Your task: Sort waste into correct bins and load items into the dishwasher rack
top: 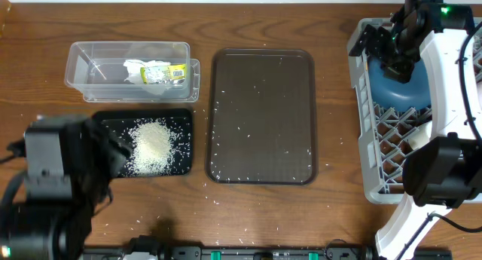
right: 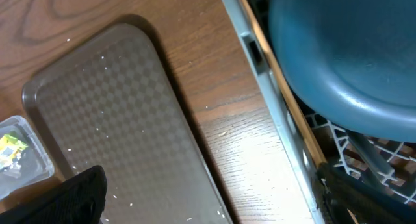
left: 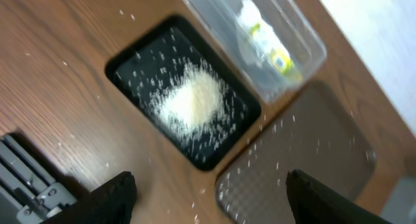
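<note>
A heap of white rice (top: 153, 145) lies in the black tray (top: 181, 117), which the left wrist view shows from above with the rice (left: 192, 100) inside the tray (left: 123, 62). The clear tub (top: 79, 64) holds the yellow-green wrapper (top: 164, 73) and a white paper scrap (top: 135, 68). The dark blue dish (top: 403, 90) sits in the grey rack (top: 363, 139), with a small pale cup (top: 416, 139) nearby. My left gripper (left: 211, 198) hangs open over the table near the black tray, holding nothing. My right gripper (right: 211, 195) is open beside the rack's rim (right: 279, 120), above the dish (right: 344, 62).
The dark brown serving tray (top: 261, 115) lies in the middle, dotted with loose rice grains. More grains lie scattered on the wooden table around it. The left arm's body (top: 53, 177) fills the lower left and the right arm (top: 444, 169) spans the rack.
</note>
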Controlling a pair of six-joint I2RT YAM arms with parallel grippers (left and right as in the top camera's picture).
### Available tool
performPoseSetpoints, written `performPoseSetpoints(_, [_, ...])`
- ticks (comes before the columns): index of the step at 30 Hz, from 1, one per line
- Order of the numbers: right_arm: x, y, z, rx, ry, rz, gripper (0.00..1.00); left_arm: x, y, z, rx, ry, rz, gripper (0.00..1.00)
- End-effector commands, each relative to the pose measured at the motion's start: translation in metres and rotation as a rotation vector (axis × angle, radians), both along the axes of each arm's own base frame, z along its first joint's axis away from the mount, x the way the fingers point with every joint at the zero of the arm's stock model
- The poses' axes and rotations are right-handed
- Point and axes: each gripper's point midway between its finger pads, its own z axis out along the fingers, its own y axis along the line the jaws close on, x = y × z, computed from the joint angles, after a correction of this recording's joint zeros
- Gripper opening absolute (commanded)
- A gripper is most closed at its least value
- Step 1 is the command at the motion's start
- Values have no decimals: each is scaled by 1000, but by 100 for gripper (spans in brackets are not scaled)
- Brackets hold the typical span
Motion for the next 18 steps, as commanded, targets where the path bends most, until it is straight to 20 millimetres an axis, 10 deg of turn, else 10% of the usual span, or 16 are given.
performPoseSetpoints(1, [0,8,20,-2,-51,10,99,-10,-19,-22,-31,66,-154,76])
performPoseSetpoints(9, [0,8,20,-2,-51,10,99,-30,-32,-63,-57,138,-268,77])
performPoseSetpoints(18, [0,8,20,-2,-51,9,99,-60,-46,-58,-15,0,-447,77])
